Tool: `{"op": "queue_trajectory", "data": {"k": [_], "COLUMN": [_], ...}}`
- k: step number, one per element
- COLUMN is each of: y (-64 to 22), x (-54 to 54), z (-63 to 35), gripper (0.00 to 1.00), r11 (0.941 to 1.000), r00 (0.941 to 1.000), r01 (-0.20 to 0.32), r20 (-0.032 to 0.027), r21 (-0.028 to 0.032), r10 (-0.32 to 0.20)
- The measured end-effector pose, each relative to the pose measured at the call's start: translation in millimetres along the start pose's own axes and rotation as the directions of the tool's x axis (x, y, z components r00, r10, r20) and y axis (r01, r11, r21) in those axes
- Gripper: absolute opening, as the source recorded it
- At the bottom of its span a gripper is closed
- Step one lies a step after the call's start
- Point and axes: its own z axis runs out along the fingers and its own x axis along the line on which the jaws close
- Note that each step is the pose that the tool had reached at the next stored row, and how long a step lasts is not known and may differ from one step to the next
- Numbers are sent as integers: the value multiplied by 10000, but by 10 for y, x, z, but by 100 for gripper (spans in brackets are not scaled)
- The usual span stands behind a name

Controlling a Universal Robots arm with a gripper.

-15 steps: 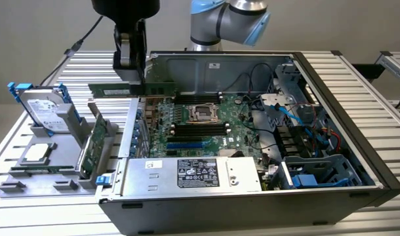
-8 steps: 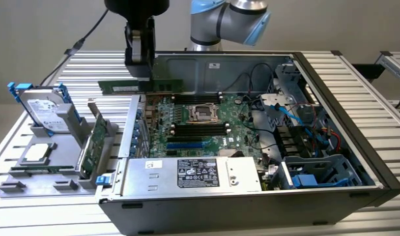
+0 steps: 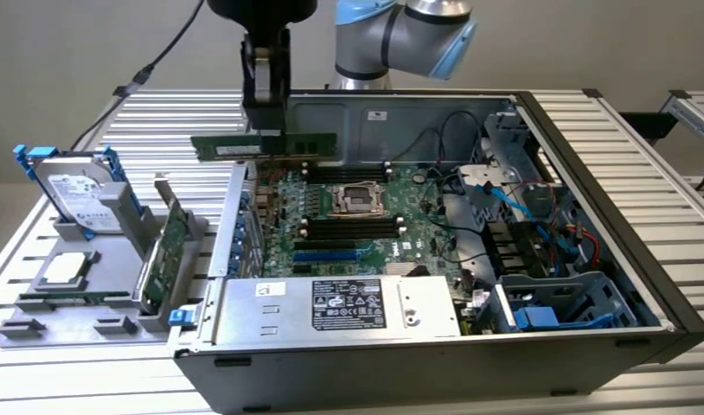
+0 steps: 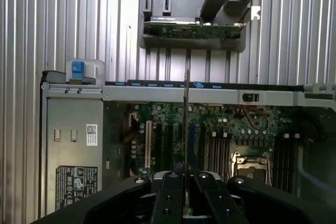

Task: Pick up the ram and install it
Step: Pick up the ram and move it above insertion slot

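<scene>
Silver-grey arm (image 3: 381, 39) with light-blue joint caps (image 3: 451, 43), black jaws studded with small round screws (image 4: 167, 198).

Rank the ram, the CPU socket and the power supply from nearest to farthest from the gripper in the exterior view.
1. The ram, clamped in the gripper above the case.
2. The CPU socket, middle of the motherboard.
3. The power supply, at the case's near wall.

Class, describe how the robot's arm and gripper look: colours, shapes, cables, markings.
The arm is silver-grey tubing with light blue joint caps. The gripper is black and blocky; its fingers are flat black bars with small screw heads. A black cable trails off beside it.
</scene>
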Motion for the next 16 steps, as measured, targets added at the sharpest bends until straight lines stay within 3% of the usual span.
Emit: {"op": "queue_trajectory", "data": {"k": [16], "y": [-275], "x": [-166], "z": [-12], "gripper": [14], "r11": [9999], "r00": [10000], "r01": [4], "r20": [60], "r21": [141], "r10": [-5]}}
